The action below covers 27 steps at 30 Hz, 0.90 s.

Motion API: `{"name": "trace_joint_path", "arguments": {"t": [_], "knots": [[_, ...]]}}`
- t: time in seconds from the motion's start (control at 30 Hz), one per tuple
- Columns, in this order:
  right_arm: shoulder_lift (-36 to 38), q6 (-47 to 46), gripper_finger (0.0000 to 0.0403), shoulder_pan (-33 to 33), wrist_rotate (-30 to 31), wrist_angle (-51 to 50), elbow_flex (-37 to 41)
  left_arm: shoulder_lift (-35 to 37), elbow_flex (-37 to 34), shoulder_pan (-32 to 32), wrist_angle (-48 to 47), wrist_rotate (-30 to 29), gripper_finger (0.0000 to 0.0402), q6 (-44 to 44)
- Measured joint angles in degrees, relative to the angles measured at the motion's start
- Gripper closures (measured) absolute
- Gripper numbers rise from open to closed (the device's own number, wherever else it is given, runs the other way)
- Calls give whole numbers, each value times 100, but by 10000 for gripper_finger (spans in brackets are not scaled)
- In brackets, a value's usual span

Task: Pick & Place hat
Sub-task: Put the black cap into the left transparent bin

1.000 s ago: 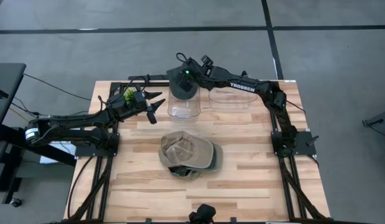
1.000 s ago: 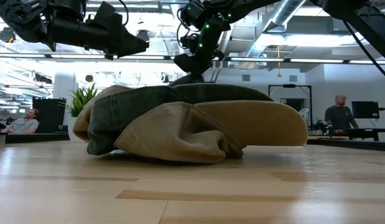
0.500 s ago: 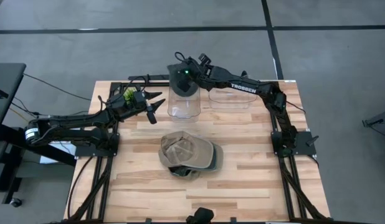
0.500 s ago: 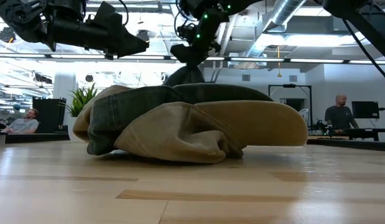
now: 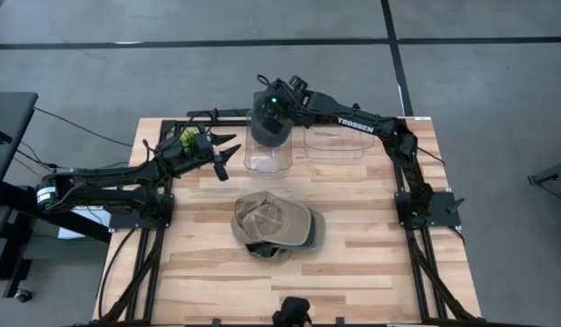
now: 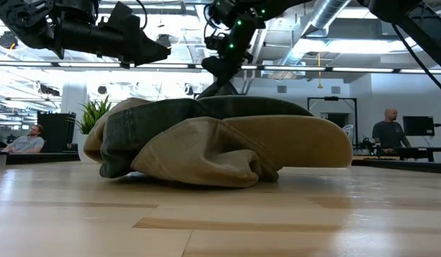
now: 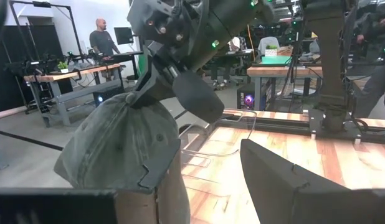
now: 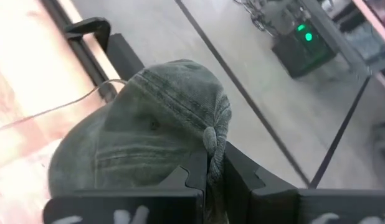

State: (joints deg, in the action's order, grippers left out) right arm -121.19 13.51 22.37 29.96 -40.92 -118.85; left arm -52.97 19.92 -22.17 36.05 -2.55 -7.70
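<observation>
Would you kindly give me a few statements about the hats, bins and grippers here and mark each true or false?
1. The right gripper is shut on a grey-green hat. True.
2. The held hat lies flat on the table. False: it hangs in the air over the left clear bin.
3. A tan hat sits on the table, untouched by either arm. True.
4. The left gripper grips the tan hat. False: it is open and empty, hovering left of the bins.
5. The right clear bin holds a hat. False: no hat shows in it.
</observation>
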Motion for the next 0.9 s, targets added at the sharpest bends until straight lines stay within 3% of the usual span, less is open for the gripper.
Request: {"name": "trace_joint_path", "arguments": {"t": [0.13, 0.47, 0.9], "knots": [[0, 607, 387, -20, -99, 80, 0, 0, 0, -1, 0, 2, 238, 0], [0, 1960, 389, 40, -1210, 212, 0, -1, 0, -1, -2, 1, 238, 0], [0, 2194, 389, 371, -1988, 316, 0, -2, 0, 0, -18, 1, 238, 2]]}}
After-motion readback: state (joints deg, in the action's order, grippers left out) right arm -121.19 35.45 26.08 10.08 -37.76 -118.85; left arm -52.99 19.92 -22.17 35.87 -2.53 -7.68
